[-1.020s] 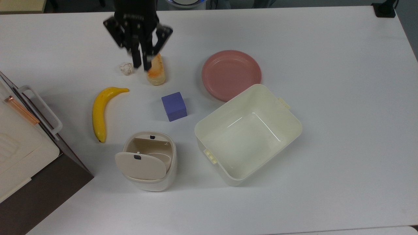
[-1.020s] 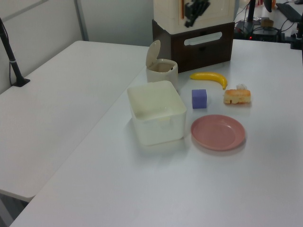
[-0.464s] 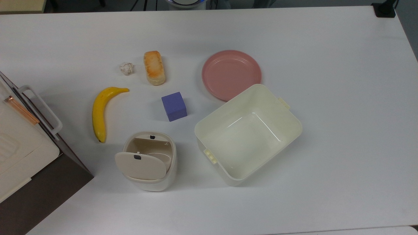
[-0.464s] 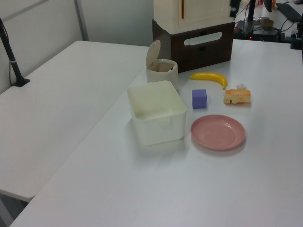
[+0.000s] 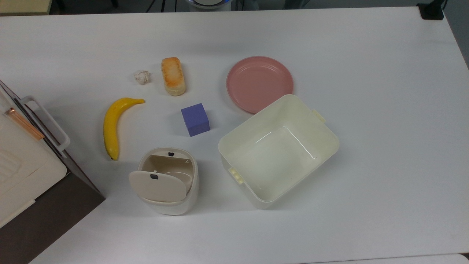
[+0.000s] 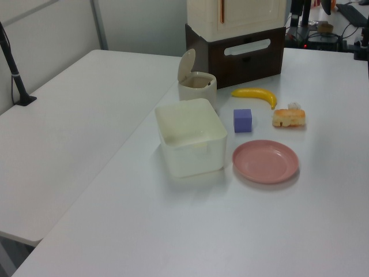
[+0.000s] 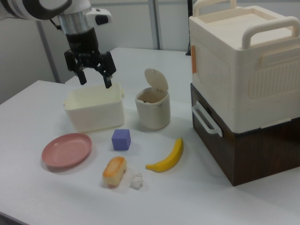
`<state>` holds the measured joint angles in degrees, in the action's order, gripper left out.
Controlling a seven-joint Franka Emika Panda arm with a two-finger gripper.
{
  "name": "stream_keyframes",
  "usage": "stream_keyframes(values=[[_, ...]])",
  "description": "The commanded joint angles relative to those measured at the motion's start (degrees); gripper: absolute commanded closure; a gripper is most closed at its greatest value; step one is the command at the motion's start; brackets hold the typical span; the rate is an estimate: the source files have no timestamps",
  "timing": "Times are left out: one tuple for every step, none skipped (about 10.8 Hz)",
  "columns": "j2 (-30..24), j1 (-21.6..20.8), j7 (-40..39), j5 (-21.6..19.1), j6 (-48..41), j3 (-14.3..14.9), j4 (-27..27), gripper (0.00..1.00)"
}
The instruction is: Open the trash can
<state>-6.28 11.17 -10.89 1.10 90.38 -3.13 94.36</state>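
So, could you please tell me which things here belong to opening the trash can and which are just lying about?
Job:
trash can, lid raised
pincer, open

Lying about:
banana
bread roll
crumpled paper
purple cube
pink plate
lidless tub

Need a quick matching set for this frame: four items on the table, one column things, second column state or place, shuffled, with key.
Things:
1. trash can
2. tub
3. banana
4. gripper

States or places:
A. lidless, nothing in it
B. open, raised above the table in the right view
C. lid flipped up
D. lying flat between the trash can and the paper ball in the top view

Pairs: 1-C, 2-A, 3-D, 4-B
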Motion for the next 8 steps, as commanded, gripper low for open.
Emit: stream_keyframes(values=[[-0.1, 0.0, -1.7, -1.2, 4.1, 0.9, 1.8, 0.00], [0.1, -0.1, -1.7, -1.2, 6.3, 1.0, 2.4, 0.00], [0.1, 0.0, -2.5, -1.2, 7.3, 1.0, 2.9, 0.00], [0.6, -0.1, -5.5, -1.2, 7.6, 1.0, 3.1, 0.00], [1.3, -0.4, -6.6, -1.2, 7.7, 1.0, 3.4, 0.00], [1.1, -0.4, -6.4, -1.2, 7.4, 1.0, 3.4, 0.00], [0.8, -0.4, -6.3, -1.2, 7.1, 1.0, 3.4, 0.00], [0.9, -0.3, -5.4, -1.4, 7.0, 1.1, 3.3, 0.00]])
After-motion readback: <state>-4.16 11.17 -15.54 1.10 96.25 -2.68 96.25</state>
